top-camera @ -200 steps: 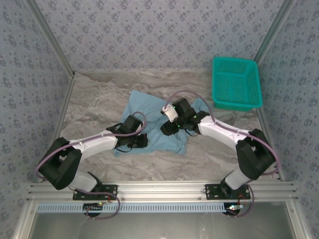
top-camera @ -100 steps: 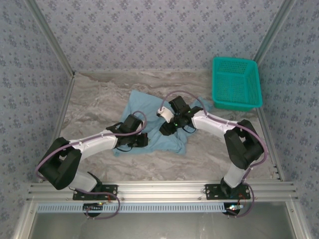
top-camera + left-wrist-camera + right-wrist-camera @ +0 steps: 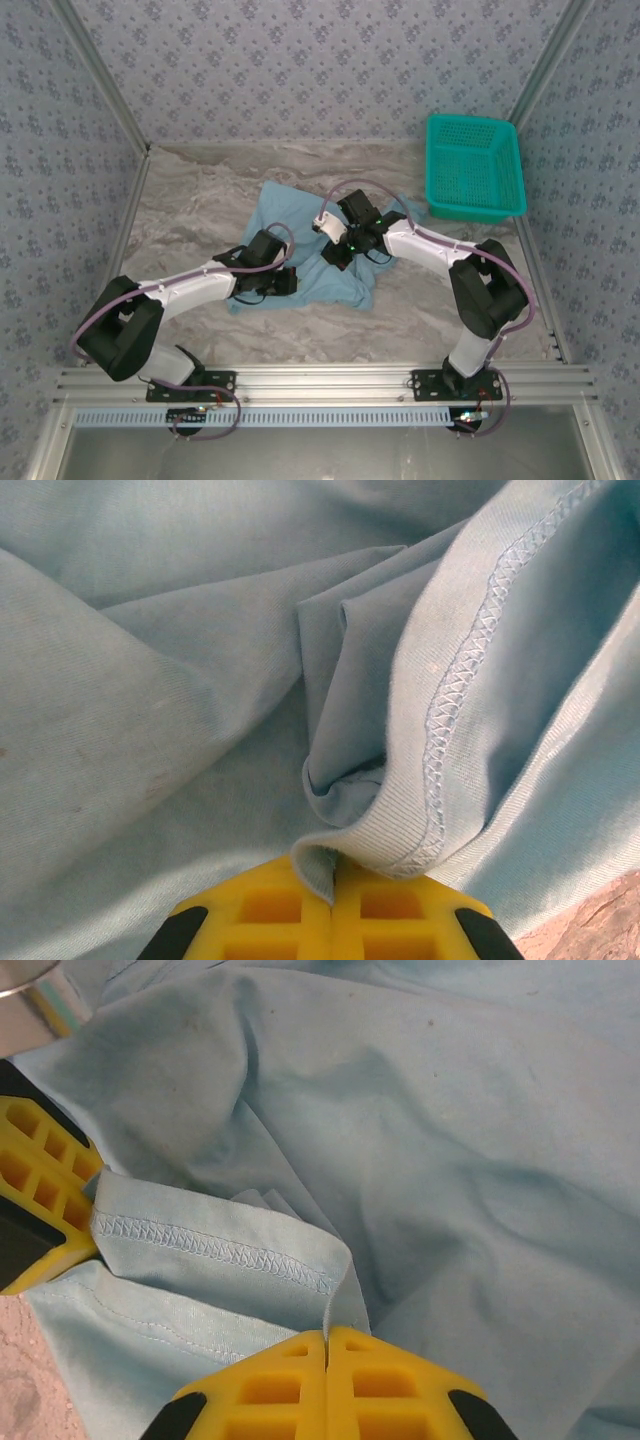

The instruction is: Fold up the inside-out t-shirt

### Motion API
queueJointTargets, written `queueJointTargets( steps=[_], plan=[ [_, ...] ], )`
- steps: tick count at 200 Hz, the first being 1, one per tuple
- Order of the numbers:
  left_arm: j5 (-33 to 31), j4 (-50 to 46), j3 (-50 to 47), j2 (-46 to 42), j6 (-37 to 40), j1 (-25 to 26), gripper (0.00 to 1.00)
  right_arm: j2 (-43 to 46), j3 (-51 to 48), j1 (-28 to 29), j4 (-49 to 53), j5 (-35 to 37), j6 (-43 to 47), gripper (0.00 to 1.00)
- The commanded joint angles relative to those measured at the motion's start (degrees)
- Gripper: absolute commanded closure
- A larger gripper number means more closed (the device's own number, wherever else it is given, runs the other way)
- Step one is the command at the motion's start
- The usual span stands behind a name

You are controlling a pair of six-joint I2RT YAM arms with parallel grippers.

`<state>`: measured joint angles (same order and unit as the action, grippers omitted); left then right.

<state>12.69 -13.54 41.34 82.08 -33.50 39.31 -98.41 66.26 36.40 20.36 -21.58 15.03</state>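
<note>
Marbled grey table (image 3: 195,195) with a crumpled light-blue inside-out t-shirt (image 3: 282,212) at its middle and a teal mesh basket (image 3: 475,166) far right. The right gripper (image 3: 327,1338), open a second ago, has moved slightly left and now pinches the stitched hem. The left gripper (image 3: 332,876) stays clamped on the hem beside it.

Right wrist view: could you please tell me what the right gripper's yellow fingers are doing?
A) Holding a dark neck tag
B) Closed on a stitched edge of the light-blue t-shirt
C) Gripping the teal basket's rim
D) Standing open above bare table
B: the right gripper has its yellow fingers pressed together, pinching a fold at the end of the stitched hem of the light-blue t-shirt.
</note>
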Motion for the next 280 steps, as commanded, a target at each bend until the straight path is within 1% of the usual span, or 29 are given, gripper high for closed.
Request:
queueJointTargets(
  steps=[1, 29, 56, 66, 85, 116, 144, 158, 173, 186, 201, 224, 242, 252, 280],
  plan=[
    [1.1, -0.7, 1.1, -0.7, 1.1, -0.3, 0.97, -0.1, 1.6, -0.3, 0.1, -1.4, 0.3, 1.0],
    [0.9, -0.7, 1.0, -0.8, 1.0, -0.3, 0.97, 2.7, 1.6, -1.0, 0.0, -1.9, -1.0, 1.0],
    [-0.4, -0.8, 1.1, -1.9, 0.2, -0.4, 0.92, 9.0, -1.0, -2.6, 1.5, -3.1, -3.1, 1.0],
    [-1.2, -0.3, 1.1, -2.7, -0.6, -0.7, 0.87, 12.1, -3.0, -2.8, 2.0, -3.7, -4.1, 1.0],
    [-0.9, 2.0, 0.8, -4.7, -2.8, -1.8, 0.82, 18.3, -7.3, -3.0, 3.2, -4.6, -6.1, 1.0],
    [1.9, 5.9, 1.2, -8.6, -3.9, -3.1, 0.71, 27.3, -11.8, -3.0, 7.4, -1.9, -9.0, 1.0],
    [6.2, 8.4, 1.4, -12.2, -1.6, -4.6, 0.57, 34.0, -13.2, -3.5, 10.9, 0.8, -12.4, 1.0],
    [7.7, 7.9, 1.8, -13.9, 0.4, -5.1, 0.48, 36.5, -12.5, -4.1, 12.9, 3.2, -13.8, 1.0],
    [7.7, 6.3, 2.2, -15.6, 2.4, -5.7, 0.43, 38.5, -10.7, -4.9, 15.5, 6.2, -15.5, 1.0],
    [5.9, 3.6, 2.6, -16.7, 3.0, -6.7, 0.42, 39.7, -8.9, -6.0, 17.1, 6.8, -16.7, 1.0],
    [2.3, -0.5, 3.2, -17.4, 2.8, -8.5, 0.42, 40.6, -6.8, -7.2, 18.9, 6.9, -17.7, 1.0],
    [-2.8, -5.2, 3.6, -17.2, 2.3, -12.3, 0.41, 41.9, -3.5, -8.7, 20.7, 4.8, -18.0, 1.0],
    [-6.3, -6.5, 2.7, -16.9, 2.5, -13.8, 0.41, 42.4, -2.1, -9.0, 20.4, 3.9, -19.2, 1.0],
    [-8.2, -7.8, 2.6, -16.5, 2.9, -14.3, 0.4, 42.1, -1.6, -9.2, 21.1, 4.6, -19.1, 1.0],
    [-13.2, -13.1, 2.8, -14.9, 4.0, -14.3, 0.38, 40.7, -1.2, -10.6, 23.4, 10.4, -18.8, 1.0]
  ],
)
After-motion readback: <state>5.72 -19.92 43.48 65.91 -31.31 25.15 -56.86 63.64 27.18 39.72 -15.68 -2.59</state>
